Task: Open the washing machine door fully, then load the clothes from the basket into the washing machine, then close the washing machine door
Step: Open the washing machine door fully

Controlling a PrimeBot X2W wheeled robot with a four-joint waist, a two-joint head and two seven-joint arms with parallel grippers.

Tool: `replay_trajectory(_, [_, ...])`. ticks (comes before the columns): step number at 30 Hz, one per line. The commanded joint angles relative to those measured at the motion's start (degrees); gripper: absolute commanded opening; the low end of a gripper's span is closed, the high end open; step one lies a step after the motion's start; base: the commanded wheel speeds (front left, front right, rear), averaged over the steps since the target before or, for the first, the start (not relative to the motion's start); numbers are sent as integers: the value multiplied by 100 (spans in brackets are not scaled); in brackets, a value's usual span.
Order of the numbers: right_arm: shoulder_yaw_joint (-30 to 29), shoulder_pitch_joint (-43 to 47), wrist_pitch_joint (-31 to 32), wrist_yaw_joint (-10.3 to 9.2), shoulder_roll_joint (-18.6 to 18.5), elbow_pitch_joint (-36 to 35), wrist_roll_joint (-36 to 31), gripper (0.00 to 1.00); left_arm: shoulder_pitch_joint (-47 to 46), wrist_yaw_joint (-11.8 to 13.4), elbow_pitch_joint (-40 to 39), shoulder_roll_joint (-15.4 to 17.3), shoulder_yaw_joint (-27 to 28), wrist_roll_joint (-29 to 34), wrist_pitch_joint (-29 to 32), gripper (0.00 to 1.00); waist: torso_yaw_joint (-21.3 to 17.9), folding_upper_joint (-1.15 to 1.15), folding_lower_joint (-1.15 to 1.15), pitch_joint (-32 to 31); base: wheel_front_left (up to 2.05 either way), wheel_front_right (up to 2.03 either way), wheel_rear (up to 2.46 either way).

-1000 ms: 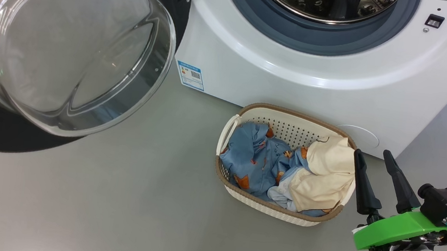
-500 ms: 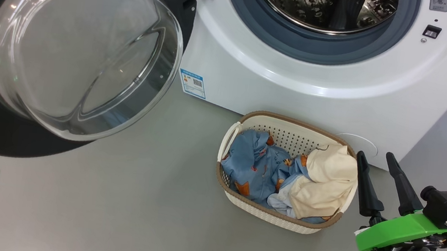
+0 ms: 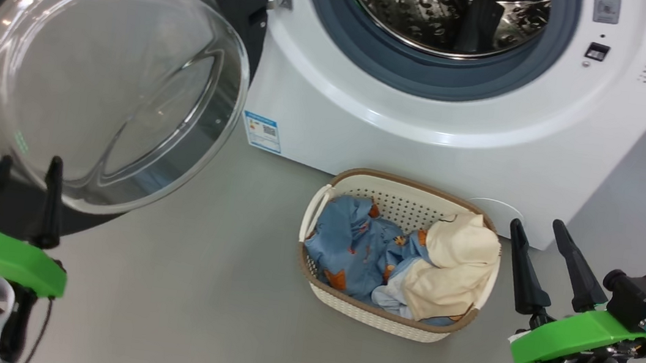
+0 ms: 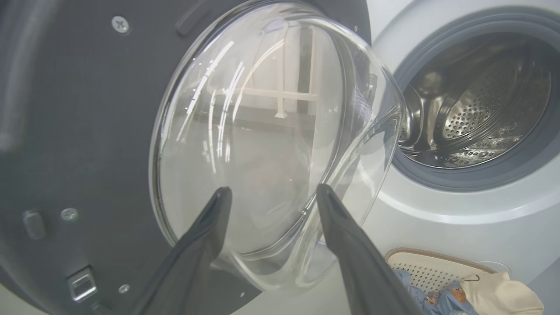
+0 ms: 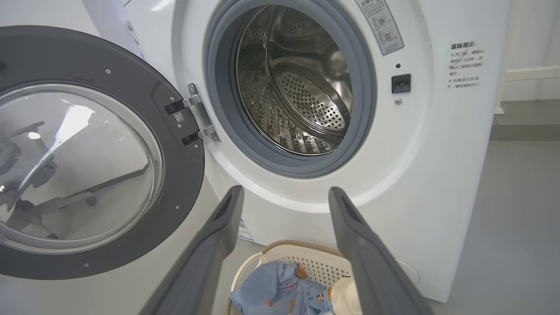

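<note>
You see the cream perforated plastic basket (image 3: 368,318) before the white front-loading washing machine (image 3: 427,139), blue and cream clothes (image 3: 352,247) inside it. The round black-rimmed glass door (image 3: 108,75) stands left of both.

I see clear glossy glass in the washing machine door (image 3: 108,75) and shiny perforated steel in the drum (image 3: 442,11). The basket (image 3: 400,202) is matt cream plastic; the clothes (image 3: 352,247) are soft cloth.

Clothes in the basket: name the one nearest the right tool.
The cream cloth, piled at the right end of the basket, next to the right tool. The blue printed cloth lies at the left end, farther away.
</note>
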Motion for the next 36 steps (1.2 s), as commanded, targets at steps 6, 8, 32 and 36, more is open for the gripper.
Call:
replay_trajectory(6, [146, 130, -50, 8, -50, -138, 6, 100, 497, 298, -1165, 60, 92, -24, 20, 100, -547, 0, 0, -135, 0, 0, 0])
replay_trajectory(8, [152, 135, -50, 8, -77, -139, 4, 100, 623, 351, -1359, 11, 51, -24, 57, 100, -680, 0, 0, -162, 0, 0, 0])
replay_trajectory(32, [328, 163, -50, 8, -266, -255, -71, 100, 1165, 500, -1580, -292, -130, -109, 22, 100, -1782, 0, 0, -395, 0, 0, 0])
replay_trajectory(36, [345, 163, -50, 8, -302, -276, -76, 100, 1239, 515, -1521, -340, -124, -91, -7, 100, -1896, 0, 0, -423, 0, 0, 0])
